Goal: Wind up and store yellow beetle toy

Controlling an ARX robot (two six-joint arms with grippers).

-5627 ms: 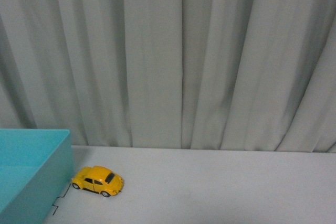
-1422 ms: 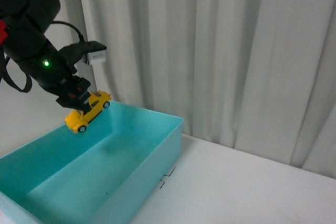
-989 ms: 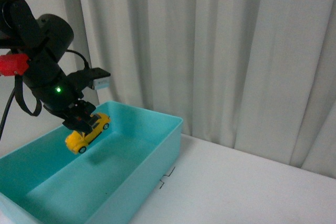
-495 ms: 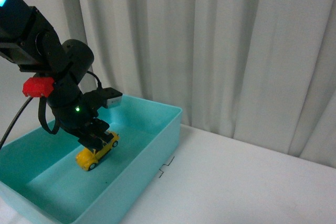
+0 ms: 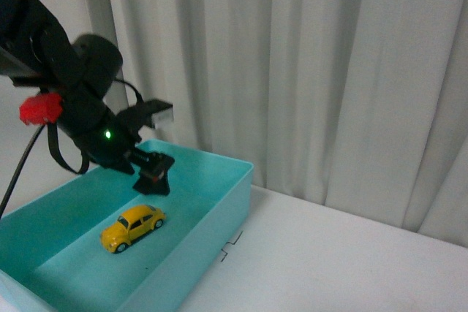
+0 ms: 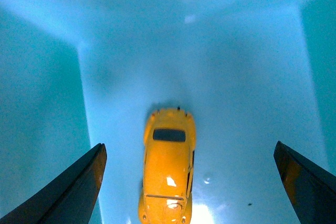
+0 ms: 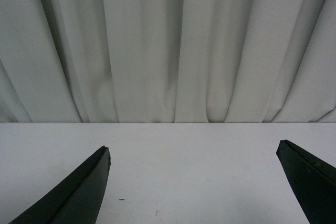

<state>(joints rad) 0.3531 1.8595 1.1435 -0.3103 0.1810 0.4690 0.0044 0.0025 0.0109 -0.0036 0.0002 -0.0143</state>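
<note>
The yellow beetle toy (image 5: 132, 227) rests on its wheels on the floor of the turquoise box (image 5: 219, 196), free of any grip. My left gripper (image 5: 155, 177) hangs open a little above and behind it. In the left wrist view the same toy (image 6: 168, 171) lies on the blue floor between the two spread fingers (image 6: 73, 192), touching neither. My right gripper (image 7: 191, 187) is open over bare white table, with nothing between its fingers; it does not show in the front view.
A white table (image 5: 329, 261) stretches to the right of the box. Grey-white curtains (image 5: 307, 71) hang close behind. A small black mark (image 5: 232, 245) lies on the table beside the box's right wall.
My left gripper lowered the toy into the box, opened and let it go, then rose slightly. The toy now sits on the box floor.
</note>
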